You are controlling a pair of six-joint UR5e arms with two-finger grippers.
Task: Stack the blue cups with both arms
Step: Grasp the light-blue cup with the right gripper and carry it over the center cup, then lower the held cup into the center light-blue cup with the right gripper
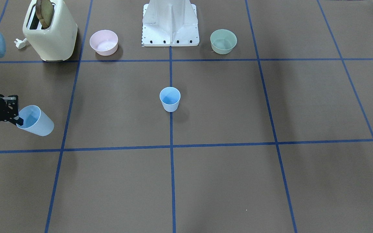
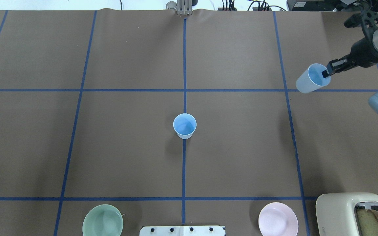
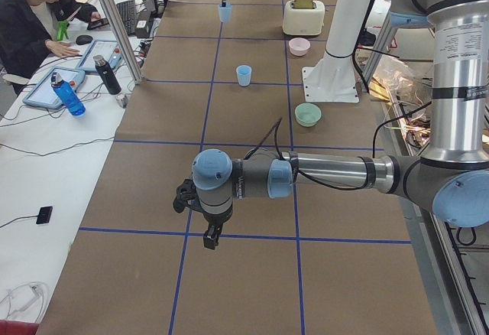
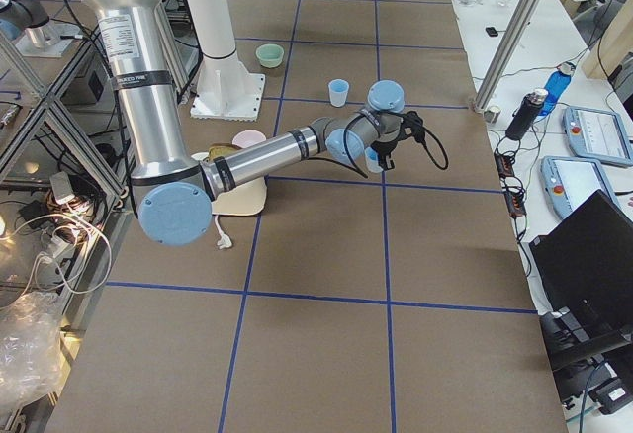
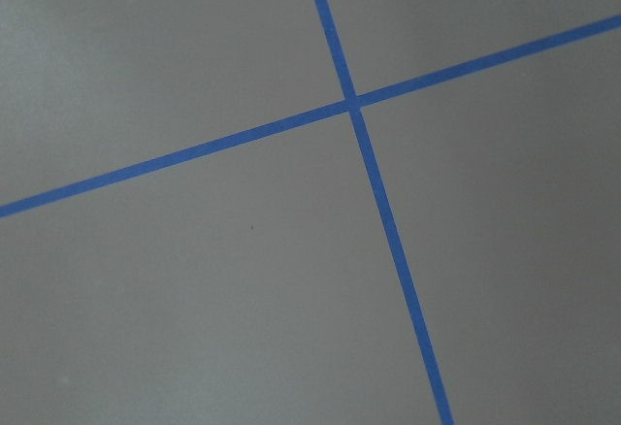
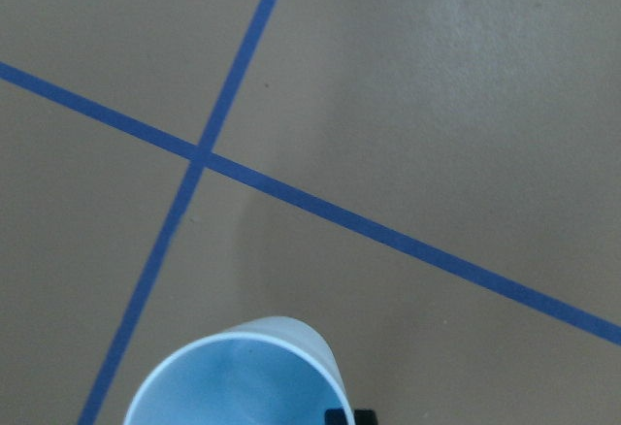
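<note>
While the right gripper (image 2: pixel 326 72) pinches the rim of one blue cup (image 2: pixel 312 80), one finger sits inside the mouth and the other outside the wall, so the jaws are pressed onto that thin edge. The cup hangs below the fingers with its mouth up toward the wrist camera. Its base is clear of the table (image 2: pixel 126 154).

Just past the cup's rim there's a crossing of blue tape lines (image 6: pixel 199 153), and it's bare brown surface all round the hand, plenty of room there.

Out from the hand toward the middle of the table, well apart, the second blue cup (image 2: pixel 184 126) stands upright with its mouth open, right on the centre tape line. Nothing lies between it and the gripped cup.

Back from the hand toward the robot's side sits a cream toaster (image 2: pixel 356 213) with a slice of bread in its slot. Just beside that is a pink bowl (image 2: pixel 278 219), then the white base pedestal (image 2: pixel 182 230), then a pale-green bowl (image 2: pixel 102 220) beyond it. All four line up along the robot's edge, well apart from both cups.

Now the left gripper (image 3: pixel 212 237): it's far off at the other end of the table, fingers pointing down over bare surface near a tape line. It shows only in the left side view, so spread or pressed together, I cannot tell. Its wrist camera sees only tape and brown table.

A person (image 3: pixel 34 14) sits at a desk beyond the operators' edge.
</note>
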